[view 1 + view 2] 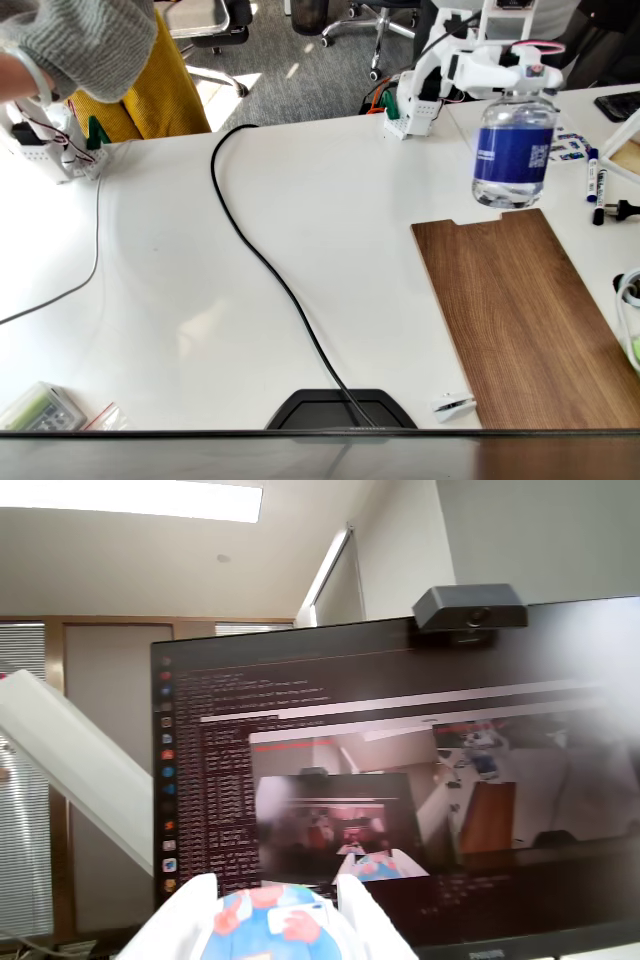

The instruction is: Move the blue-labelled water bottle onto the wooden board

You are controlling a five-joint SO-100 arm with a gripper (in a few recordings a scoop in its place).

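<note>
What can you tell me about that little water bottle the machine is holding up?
The blue-labelled water bottle is small, squat and of clear plastic, with a blue wrap label bearing white print. It hangs upright in the air, gripped near its top by the white gripper, over the far edge of the wooden board without touching it. In the wrist view its cap, patterned blue and red on a pale ground, sits between the white fingers.

No lettering on the water bottle's label (513,150) is legible.
</note>
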